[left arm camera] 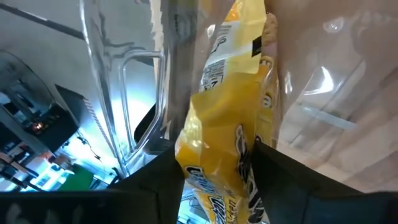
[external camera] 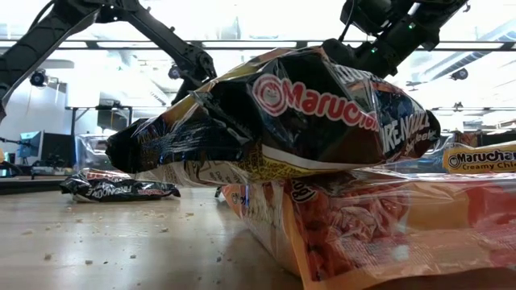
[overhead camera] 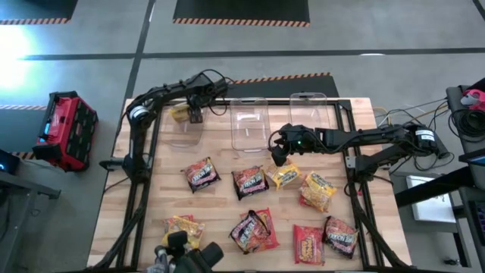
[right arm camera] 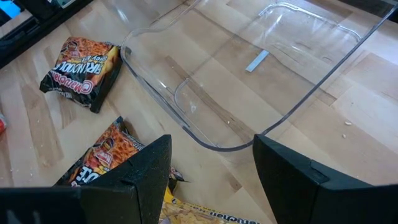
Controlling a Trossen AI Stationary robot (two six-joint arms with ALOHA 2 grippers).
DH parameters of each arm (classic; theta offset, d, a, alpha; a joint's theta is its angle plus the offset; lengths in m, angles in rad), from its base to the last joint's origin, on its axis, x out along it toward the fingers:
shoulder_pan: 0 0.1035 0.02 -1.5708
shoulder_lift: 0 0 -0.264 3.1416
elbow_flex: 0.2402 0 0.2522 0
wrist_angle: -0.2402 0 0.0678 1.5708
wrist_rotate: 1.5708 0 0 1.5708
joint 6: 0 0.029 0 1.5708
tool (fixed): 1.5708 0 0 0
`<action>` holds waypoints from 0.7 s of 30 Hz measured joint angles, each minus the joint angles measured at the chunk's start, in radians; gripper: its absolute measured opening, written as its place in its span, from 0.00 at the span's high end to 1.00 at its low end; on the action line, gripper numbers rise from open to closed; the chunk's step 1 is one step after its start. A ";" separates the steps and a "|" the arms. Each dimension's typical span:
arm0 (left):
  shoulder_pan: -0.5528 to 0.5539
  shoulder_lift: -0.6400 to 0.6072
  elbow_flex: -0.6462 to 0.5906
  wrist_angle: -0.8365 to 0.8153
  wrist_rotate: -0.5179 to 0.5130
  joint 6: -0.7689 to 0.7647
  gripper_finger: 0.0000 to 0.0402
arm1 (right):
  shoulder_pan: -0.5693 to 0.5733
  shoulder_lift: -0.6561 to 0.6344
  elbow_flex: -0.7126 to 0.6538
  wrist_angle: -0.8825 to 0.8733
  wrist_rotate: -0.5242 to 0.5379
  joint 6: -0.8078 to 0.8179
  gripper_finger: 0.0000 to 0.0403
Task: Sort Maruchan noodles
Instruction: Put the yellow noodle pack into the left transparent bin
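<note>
My left gripper (overhead camera: 195, 114) is at the table's far left and is shut on a yellow Maruchan packet (overhead camera: 180, 114) above the leftmost clear bin (overhead camera: 184, 135). My right gripper (overhead camera: 278, 154) hovers open at mid-table, by the near right corner of the middle clear bin (overhead camera: 250, 125), and touches nothing. Several packets lie flat on the near half. Among them are dark ones (overhead camera: 201, 175) (overhead camera: 249, 182), yellow ones (overhead camera: 285, 176) (overhead camera: 317, 189) and a red one (overhead camera: 307, 243). The right wrist view shows the open fingers (right arm camera: 211, 180) over the middle bin's rim (right arm camera: 217, 146). My left gripper pinches the yellow packet (left arm camera: 227, 155) between its two fingers (left arm camera: 163, 180). Most of the wrapper (left arm camera: 239, 56) sticks out past the fingertips. The packet is lifted clear of the table, next to the clear bin's wall (left arm camera: 124, 93).
A third clear bin (overhead camera: 308, 111) stands at the far right of the row. In the low view a dark packet (external camera: 274, 121) lies on a red one (external camera: 363, 234) close to the near edge. Another dark packet (external camera: 121, 188) lies farther left. Crumbs dot the wooden table (overhead camera: 151, 197).
</note>
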 joint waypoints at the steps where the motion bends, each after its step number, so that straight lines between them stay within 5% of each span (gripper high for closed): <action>1: 0.001 0.000 0.001 0.000 0.000 0.012 0.62 | 0.000 0.000 0.000 0.000 0.000 0.000 0.47; 10: 0.001 0.000 0.025 0.008 0.006 0.073 0.75 | 0.000 0.000 0.000 0.000 0.000 0.000 0.47; 21: -0.011 0.000 0.103 -0.071 0.042 0.262 0.71 | 0.000 0.000 0.000 0.000 0.000 0.000 0.47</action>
